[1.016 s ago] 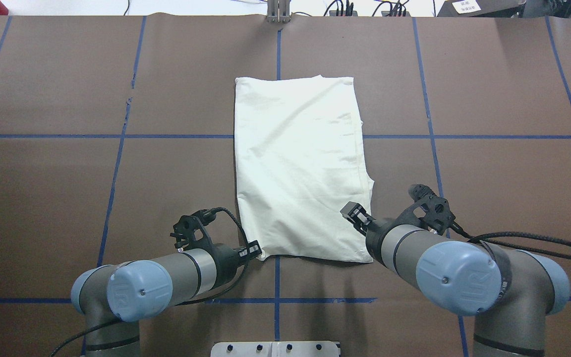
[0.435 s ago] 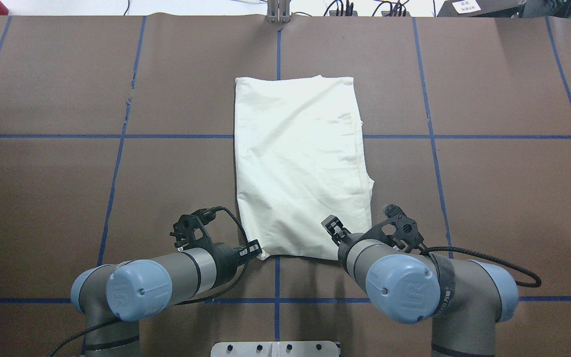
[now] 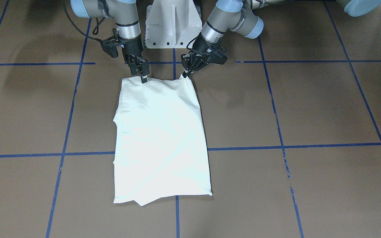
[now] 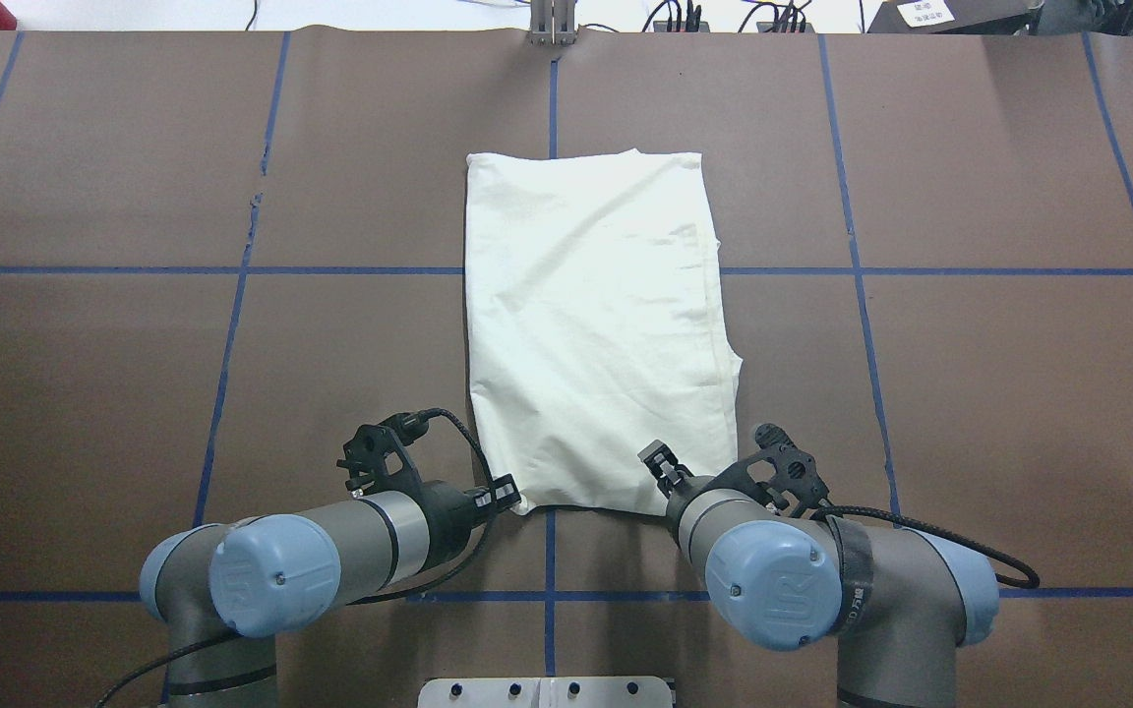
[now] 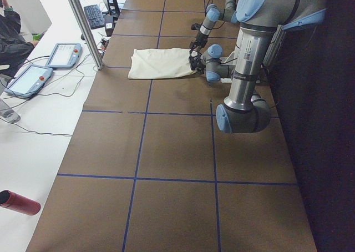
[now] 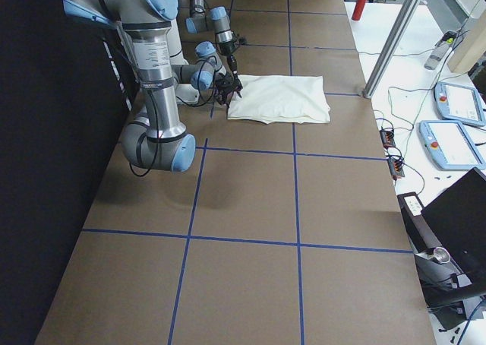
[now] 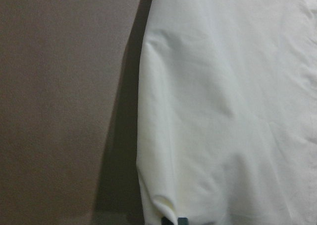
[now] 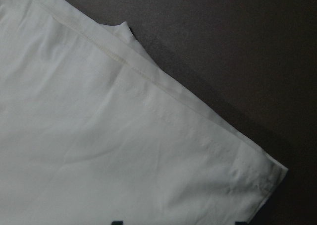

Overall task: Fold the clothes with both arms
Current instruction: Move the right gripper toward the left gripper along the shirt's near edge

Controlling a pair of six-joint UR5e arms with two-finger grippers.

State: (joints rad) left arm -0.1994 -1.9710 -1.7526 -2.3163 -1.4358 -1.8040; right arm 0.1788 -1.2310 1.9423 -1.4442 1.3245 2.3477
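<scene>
Swinging inward over the last second, the right arm [image 4: 773, 580] now reaches the near edge of the T-shirt [image 4: 591, 324], no longer its right side. At the left, the left gripper [image 4: 506, 494] is clenched on the T-shirt's near-left corner, drawing it into a small peak. The T-shirt lies folded, plain cream side up, mid-table [image 4: 134, 344]. The right gripper [image 4: 658, 459] points down at the near hem, jaws spread.

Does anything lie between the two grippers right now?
Only the T-shirt's near hem. In the overhead view, plain cream cloth runs from the left gripper at its corner to the right gripper by the hem.
</scene>
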